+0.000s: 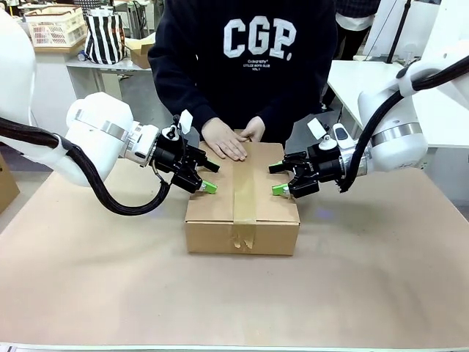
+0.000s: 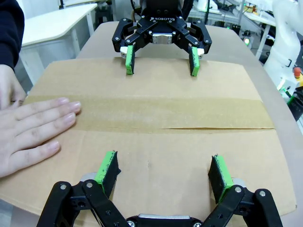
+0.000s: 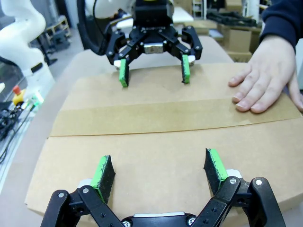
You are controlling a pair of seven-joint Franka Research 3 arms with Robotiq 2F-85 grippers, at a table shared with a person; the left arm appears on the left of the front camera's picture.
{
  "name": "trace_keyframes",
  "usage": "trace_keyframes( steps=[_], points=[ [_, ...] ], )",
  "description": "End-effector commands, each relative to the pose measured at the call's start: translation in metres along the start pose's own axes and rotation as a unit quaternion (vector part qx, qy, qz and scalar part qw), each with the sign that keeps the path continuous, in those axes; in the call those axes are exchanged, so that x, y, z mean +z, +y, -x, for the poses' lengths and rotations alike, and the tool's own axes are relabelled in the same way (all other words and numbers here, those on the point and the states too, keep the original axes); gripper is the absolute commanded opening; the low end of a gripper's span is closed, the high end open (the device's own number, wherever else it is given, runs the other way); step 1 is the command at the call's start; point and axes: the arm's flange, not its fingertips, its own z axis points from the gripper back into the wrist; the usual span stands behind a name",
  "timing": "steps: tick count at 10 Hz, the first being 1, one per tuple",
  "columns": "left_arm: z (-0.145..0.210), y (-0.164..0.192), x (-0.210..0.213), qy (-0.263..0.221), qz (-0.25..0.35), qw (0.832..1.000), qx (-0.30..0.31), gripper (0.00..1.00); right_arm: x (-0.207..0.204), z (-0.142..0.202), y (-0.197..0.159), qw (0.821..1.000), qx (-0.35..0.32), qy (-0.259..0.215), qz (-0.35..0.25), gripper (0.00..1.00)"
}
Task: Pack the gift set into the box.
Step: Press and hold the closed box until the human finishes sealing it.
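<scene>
The box (image 1: pixel 242 220) stands in the middle of the table with its top flaps shut and a strip of brown tape (image 1: pixel 244 192) along the seam. The gift set is out of view. My left gripper (image 1: pixel 210 178) is open over the box's left edge, its green pads just above the lid (image 2: pixel 165 142). At the right edge my right gripper (image 1: pixel 277 179) is open in the same way, facing the left one (image 3: pixel 153 75) across the lid (image 3: pixel 156 137). One of a person's hands (image 1: pixel 227 139) lies flat on the far end of the lid; the other is curled at the box's far edge.
Brown paper covers the table (image 1: pixel 110 293), with free room in front of the box and on both sides. The person stands close behind the box. Another carton (image 1: pixel 6 183) shows at the left edge. White tables (image 1: pixel 366 81) stand farther back.
</scene>
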Motion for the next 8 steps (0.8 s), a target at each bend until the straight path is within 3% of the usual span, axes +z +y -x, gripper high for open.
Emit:
trace_keyframes(
  steps=[1,8],
  points=[
    [0.0048,-0.0006,-0.0013,0.002,0.001,1.0,0.0,1.0,-0.0001,0.0029,0.0003,1.0,-0.002,0.003,0.001,1.0],
    [0.0048,-0.0006,-0.0013,0.002,0.001,1.0,0.0,1.0,-0.0001,0.0029,0.0003,1.0,-0.002,0.003,0.001,1.0]
  ],
)
